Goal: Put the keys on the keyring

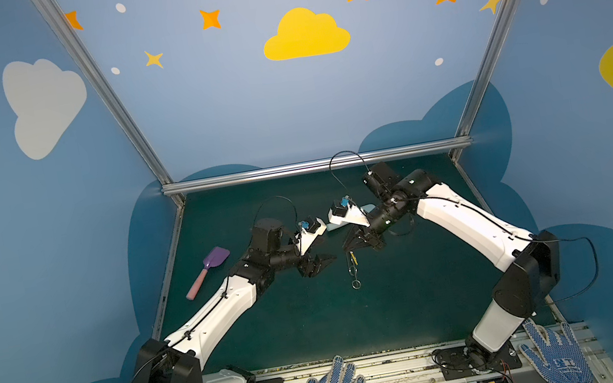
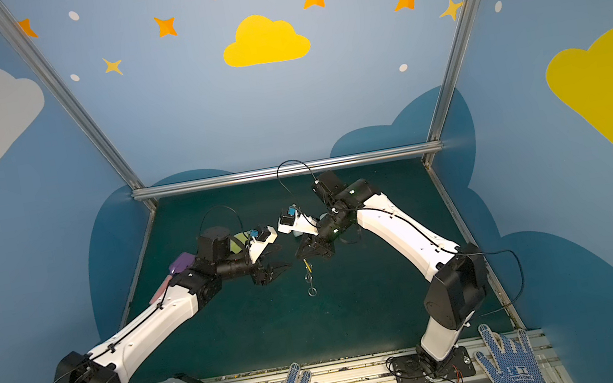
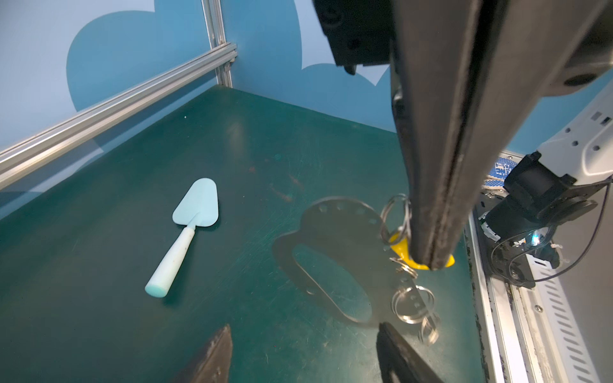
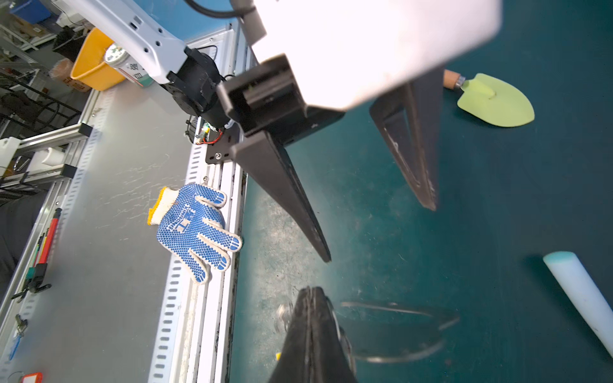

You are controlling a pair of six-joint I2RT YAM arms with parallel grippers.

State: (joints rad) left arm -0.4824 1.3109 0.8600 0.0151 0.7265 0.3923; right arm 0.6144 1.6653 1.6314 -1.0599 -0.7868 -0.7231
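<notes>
You are looking down on a dark green surface (image 1: 319, 325) that is filling the lower middle of both top views. Your right pincer (image 1: 349, 247) is sitting just right of centre with its jaws pressed together. It is gripping the keyring (image 3: 338, 232), a flat grey plate that is hanging edge-on above the surface. Your left pincer (image 1: 325, 264) is hovering just left of it, with its jaws spread apart and nothing between them. A purple toy shovel (image 1: 208, 268) is lying at the left. In the left wrist view the keys (image 3: 399, 245) are showing as a yellow tag just beside the closed tips, against the plate's holed edge. You cannot tell whether they are threaded on.
</notes>
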